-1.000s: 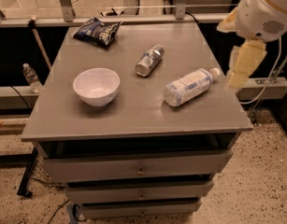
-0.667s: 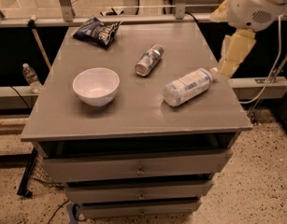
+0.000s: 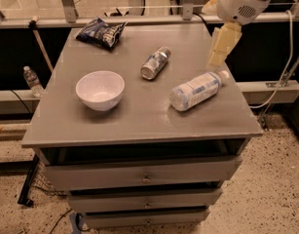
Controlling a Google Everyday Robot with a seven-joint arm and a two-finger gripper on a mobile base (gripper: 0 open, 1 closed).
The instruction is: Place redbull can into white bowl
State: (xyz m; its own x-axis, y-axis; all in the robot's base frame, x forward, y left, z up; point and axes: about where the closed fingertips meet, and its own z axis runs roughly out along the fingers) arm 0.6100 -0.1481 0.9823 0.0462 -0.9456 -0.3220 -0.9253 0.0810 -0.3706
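The redbull can (image 3: pixel 155 63) lies on its side near the middle of the grey table (image 3: pixel 139 121), its shiny silver end towards me. The white bowl (image 3: pixel 100 89) stands upright and empty at the left of the table, a short way left and in front of the can. My gripper (image 3: pixel 218 56) hangs from the white arm above the table's right rear part, pointing down. It is to the right of the can, clear of it, and just above the cap end of the plastic bottle. It holds nothing that I can see.
A clear plastic bottle (image 3: pixel 195 90) with a white label lies on its side at the right. A dark blue snack bag (image 3: pixel 101 32) lies at the back left corner. Drawers sit below the tabletop. A small water bottle (image 3: pixel 31 81) stands on the ledge at the left.
The arm and gripper have moved left and towards the back, from beyond the table's right edge to above its right rear part. The objects on the table have not moved.
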